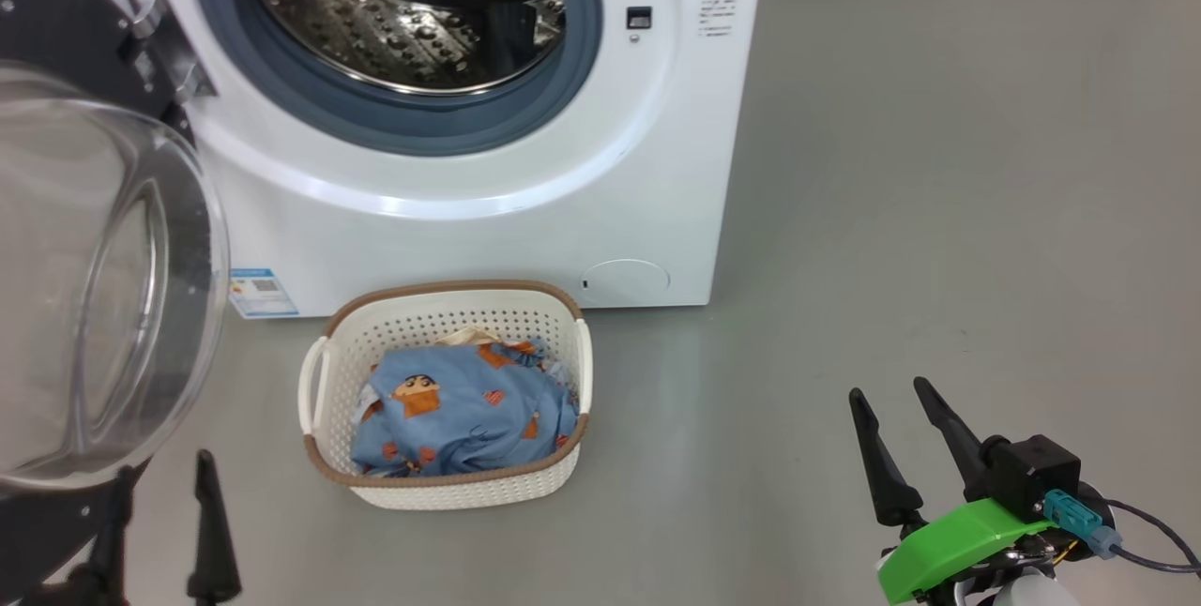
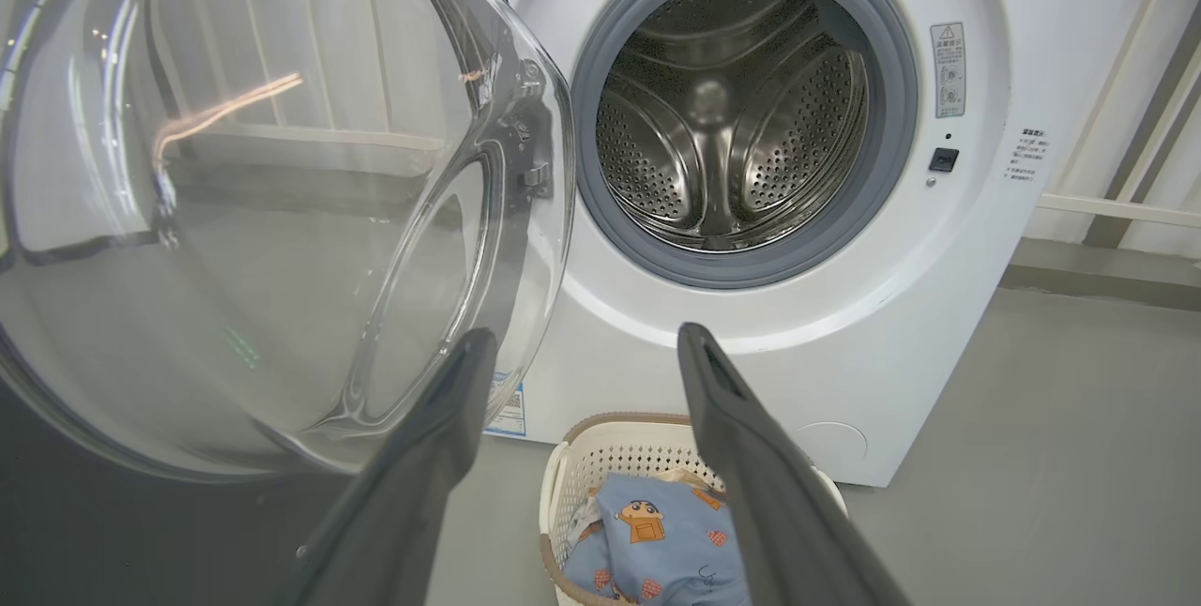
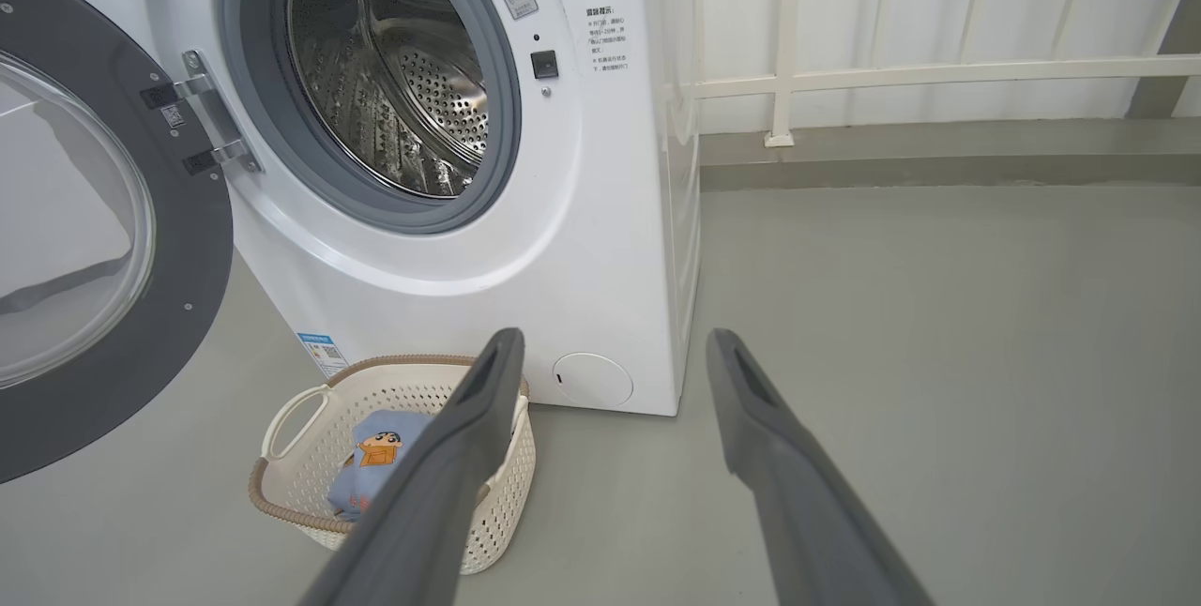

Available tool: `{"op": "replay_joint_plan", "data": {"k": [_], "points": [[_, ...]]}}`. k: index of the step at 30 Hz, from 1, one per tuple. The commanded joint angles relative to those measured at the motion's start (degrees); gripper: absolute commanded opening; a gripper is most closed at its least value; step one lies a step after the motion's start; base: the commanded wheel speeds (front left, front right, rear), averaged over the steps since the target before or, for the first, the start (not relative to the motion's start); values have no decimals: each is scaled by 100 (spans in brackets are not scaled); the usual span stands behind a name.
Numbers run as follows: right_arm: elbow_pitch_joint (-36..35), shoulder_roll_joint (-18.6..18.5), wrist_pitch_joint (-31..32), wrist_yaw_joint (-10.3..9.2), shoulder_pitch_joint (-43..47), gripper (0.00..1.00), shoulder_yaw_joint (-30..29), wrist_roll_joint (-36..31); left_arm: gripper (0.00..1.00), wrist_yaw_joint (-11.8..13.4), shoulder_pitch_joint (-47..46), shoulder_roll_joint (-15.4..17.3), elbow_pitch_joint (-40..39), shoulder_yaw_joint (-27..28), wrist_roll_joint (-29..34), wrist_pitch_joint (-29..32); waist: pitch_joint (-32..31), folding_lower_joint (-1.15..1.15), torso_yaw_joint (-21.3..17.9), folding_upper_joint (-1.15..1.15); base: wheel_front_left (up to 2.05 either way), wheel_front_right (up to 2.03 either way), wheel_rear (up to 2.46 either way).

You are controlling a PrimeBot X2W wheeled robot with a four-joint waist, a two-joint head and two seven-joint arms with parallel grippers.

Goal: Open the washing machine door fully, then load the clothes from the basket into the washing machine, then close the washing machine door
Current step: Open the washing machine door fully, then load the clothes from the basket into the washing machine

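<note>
drum (image 1: 403,24) mouth unobstructed; door (image 1: 94,287) crowds left side; basket (image 1: 450,492) open above.

The right claw (image 3: 615,336) has its two dark fingers spread wide with nothing between them, above the grey floor (image 3: 938,353). Beyond them the washing machine (image 3: 600,212) shows its steel drum (image 3: 403,90). The washing machine door (image 3: 178,325) is swung out to the left. Just in front of the machine sits the basket (image 3: 300,456), holding the clothes (image 3: 375,456). A white railing (image 3: 938,76) runs along the far right.

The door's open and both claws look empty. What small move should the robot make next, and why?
Probably lower the left gripper toward the clothes in the basket: the washing machine door stands wide, the drum looks empty, and that gripper's fingers are spread with nothing between them.
</note>
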Motion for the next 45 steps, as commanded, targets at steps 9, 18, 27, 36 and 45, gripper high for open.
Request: {"op": "replay_joint_plan", "data": {"k": [9,18,27,36,45], "points": [[-312,4,-69,9,97,100,63,-72,100,150,217,111,-247,-190,142,-29,-71,0,-287,0,0,0,0],[-436,4,-69,9,129,100,50,-140,100,226,323,111,-265,-242,129,-29,-93,0,-414,0,0,0,0],[-566,4,-69,9,178,100,-28,-203,100,207,332,111,-274,-216,151,-29,-116,0,-446,0,0,0,0],[-606,4,-69,9,194,100,-32,-213,100,199,300,111,-269,-225,151,-29,-141,0,-448,0,0,0,0],[-590,4,-69,9,215,100,-70,-201,100,195,272,111,-226,-233,162,-29,-150,0,-403,0,0,0,0]]}}
